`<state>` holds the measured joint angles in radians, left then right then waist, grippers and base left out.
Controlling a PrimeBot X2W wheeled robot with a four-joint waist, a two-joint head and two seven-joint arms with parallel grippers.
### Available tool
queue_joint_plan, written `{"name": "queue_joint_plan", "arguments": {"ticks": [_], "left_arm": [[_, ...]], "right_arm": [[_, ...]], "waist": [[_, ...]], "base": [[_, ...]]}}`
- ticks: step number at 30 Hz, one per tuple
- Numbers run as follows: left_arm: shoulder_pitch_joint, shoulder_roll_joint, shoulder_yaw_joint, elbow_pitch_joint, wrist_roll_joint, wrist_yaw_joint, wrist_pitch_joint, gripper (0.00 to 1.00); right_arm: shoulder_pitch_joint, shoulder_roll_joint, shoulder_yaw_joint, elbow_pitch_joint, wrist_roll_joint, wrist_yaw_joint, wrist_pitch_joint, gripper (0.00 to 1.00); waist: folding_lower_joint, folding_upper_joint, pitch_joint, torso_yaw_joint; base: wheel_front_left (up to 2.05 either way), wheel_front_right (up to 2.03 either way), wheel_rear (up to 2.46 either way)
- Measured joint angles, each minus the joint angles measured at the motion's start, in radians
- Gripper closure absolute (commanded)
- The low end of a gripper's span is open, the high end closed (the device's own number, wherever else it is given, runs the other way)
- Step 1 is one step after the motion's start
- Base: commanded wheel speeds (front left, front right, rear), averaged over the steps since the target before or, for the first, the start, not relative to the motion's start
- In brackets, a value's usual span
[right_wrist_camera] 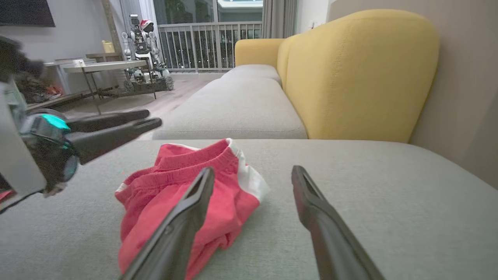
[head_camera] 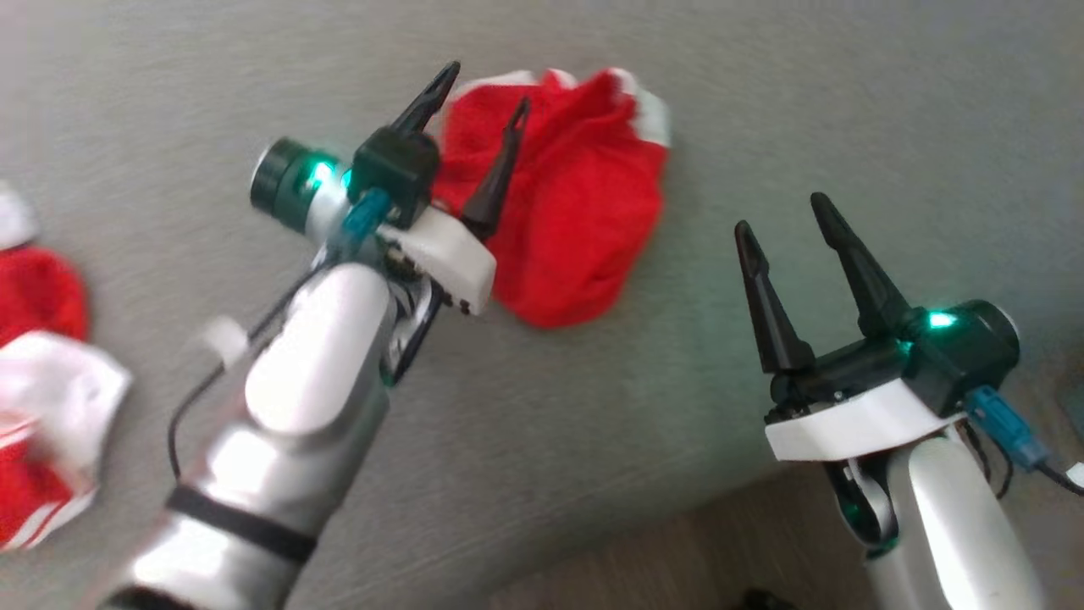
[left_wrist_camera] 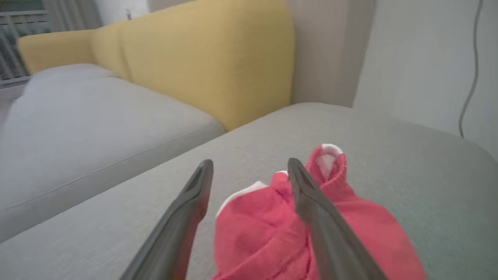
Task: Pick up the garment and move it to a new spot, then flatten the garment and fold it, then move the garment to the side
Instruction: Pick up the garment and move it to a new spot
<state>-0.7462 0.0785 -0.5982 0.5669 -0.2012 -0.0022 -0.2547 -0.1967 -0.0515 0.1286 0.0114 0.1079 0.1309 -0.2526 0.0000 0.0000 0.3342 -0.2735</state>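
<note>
Lying crumpled, red garment (head_camera: 576,212), long axis near-to-far, white-trimmed end farthest.

2 tools (head_camera: 489,85) (head_camera: 781,213), 1 garment (head_camera: 576,220), blurred clothes (head_camera: 38,296) left

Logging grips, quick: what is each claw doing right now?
Left claw: open, holding nothing, by the shorts.
Right claw: open, holding nothing.
</note>
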Motion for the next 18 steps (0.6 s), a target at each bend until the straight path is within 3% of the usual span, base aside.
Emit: {"name": "queue_joint_plan", "arguments": {"ticks": [6,12,18], "left_arm": [[0.214,-0.005,0.105,-0.178,-0.014,0.095,-0.002,0.0],[0.411,-0.011,0.159,-0.323,-0.001,0.143,-0.002,0.0],[0.583,-0.018,0.225,-0.472,0.025,0.206,-0.002,0.0]], "right_arm": [[0.005,0.0,-0.023,0.048,-0.022,0.0,0.0,0.0],[0.042,0.0,-0.07,0.079,-0.048,0.0,0.0,0.0],[0.12,0.0,-0.12,0.088,-0.063,0.0,0.0,0.0]], "waist": [[0.0,0.0,-0.059,0.131],[0.0,0.0,-0.133,0.249],[0.0,0.0,-0.221,0.322]], "base": [[0.0,0.0,0.0],[0.0,0.0,0.0],[0.0,0.0,0.0]]}}
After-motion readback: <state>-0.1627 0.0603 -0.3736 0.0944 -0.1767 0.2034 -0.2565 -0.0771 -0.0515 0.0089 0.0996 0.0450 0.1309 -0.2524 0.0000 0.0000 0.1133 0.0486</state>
